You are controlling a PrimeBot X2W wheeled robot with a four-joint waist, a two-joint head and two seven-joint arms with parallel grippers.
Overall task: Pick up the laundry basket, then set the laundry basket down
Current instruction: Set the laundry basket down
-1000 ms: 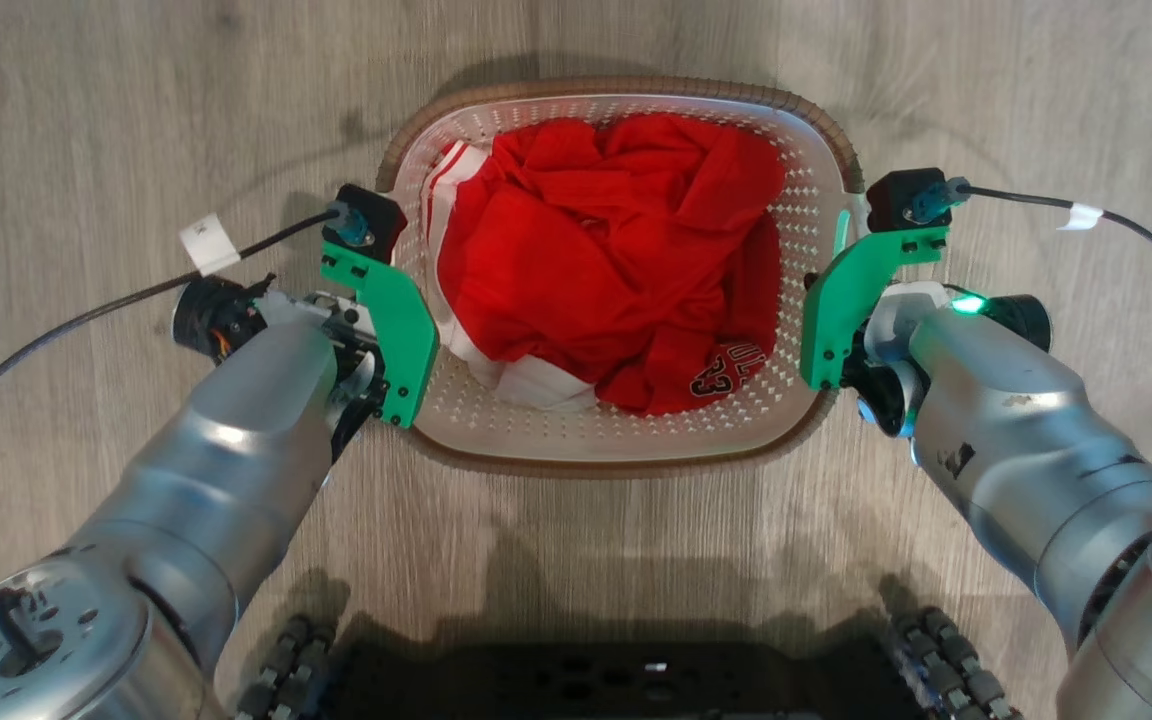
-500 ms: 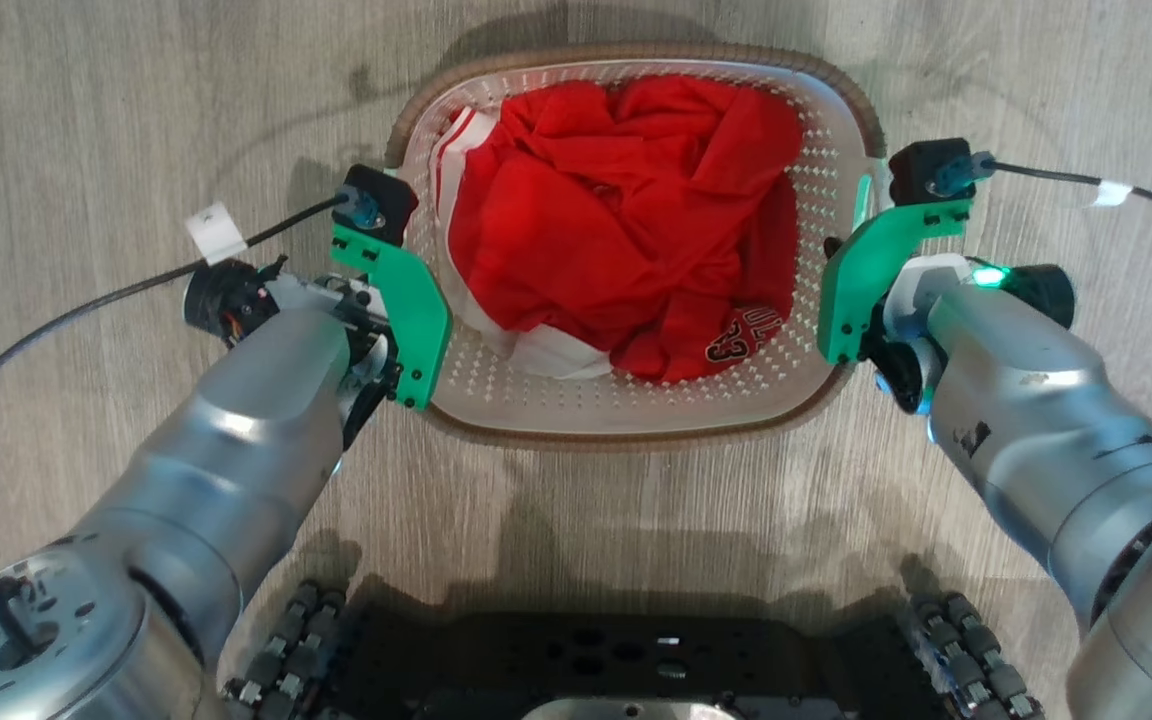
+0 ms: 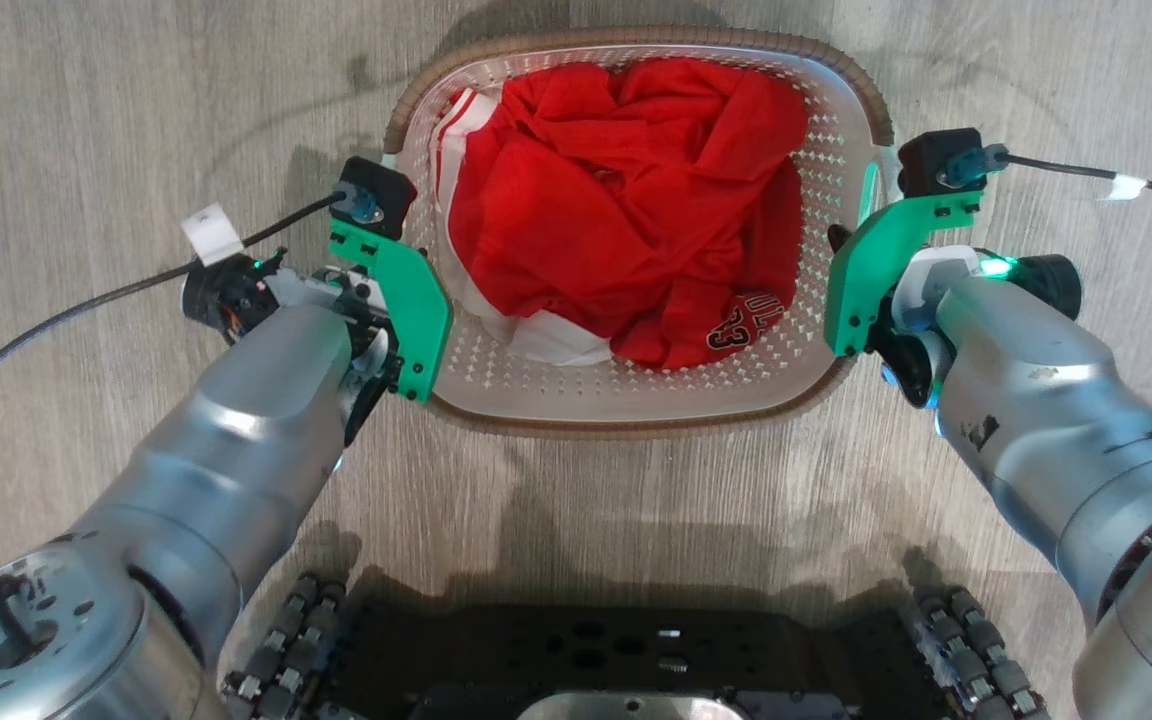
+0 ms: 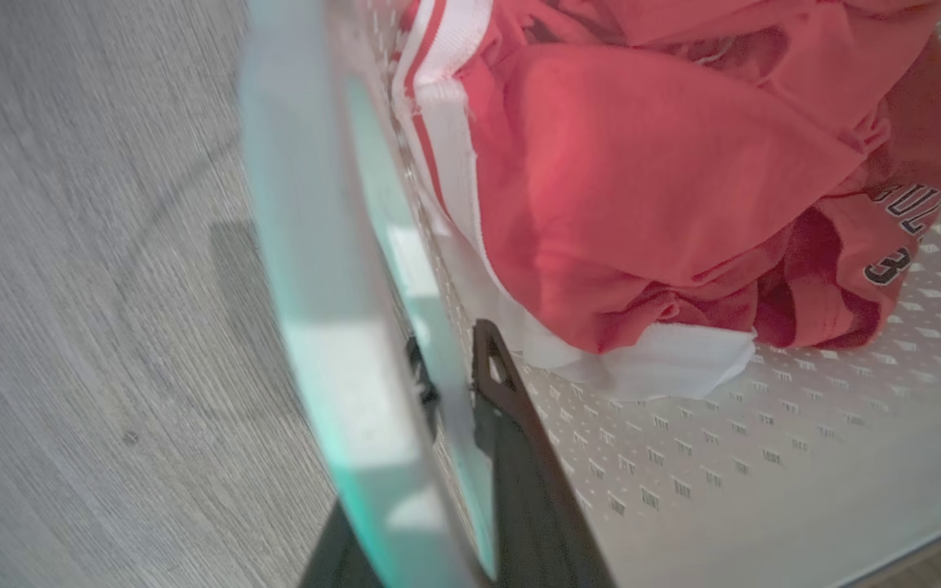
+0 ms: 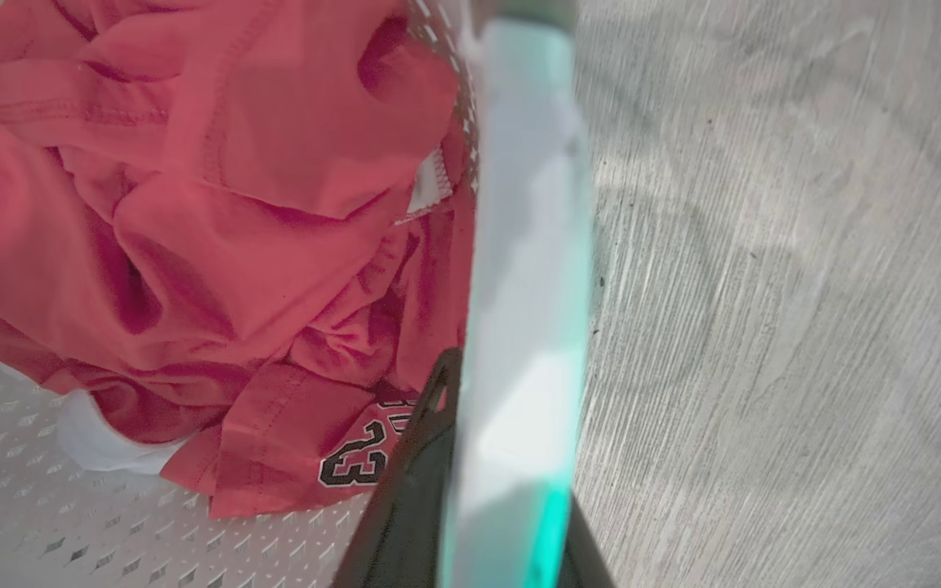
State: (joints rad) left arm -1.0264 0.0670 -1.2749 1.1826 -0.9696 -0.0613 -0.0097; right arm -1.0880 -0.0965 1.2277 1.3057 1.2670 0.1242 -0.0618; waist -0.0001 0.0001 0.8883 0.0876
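The laundry basket [image 3: 626,392] is white and perforated with a brown woven rim. It lies between my two arms on the pale wood floor and holds a crumpled red jersey [image 3: 626,200]. My left gripper [image 3: 398,335] is at the basket's left handle. In the left wrist view, the left gripper [image 4: 450,353] has its dark fingers shut either side of the white handle [image 4: 315,245]. My right gripper [image 3: 861,300] is at the right handle. The right wrist view shows the right gripper [image 5: 511,408] clamped on that handle [image 5: 528,204]. I cannot tell whether the basket's base touches the floor.
Grey wood-look floor [image 3: 86,120] surrounds the basket on all sides. My dark wheeled base [image 3: 626,660] sits just below the basket in the head view. Black cables [image 3: 86,310] trail off both wrist cameras to the left and right.
The basket and both grippers have shifted up the head view and look slightly larger. More of my base now shows, so the camera has also moved. Both grips are unchanged.
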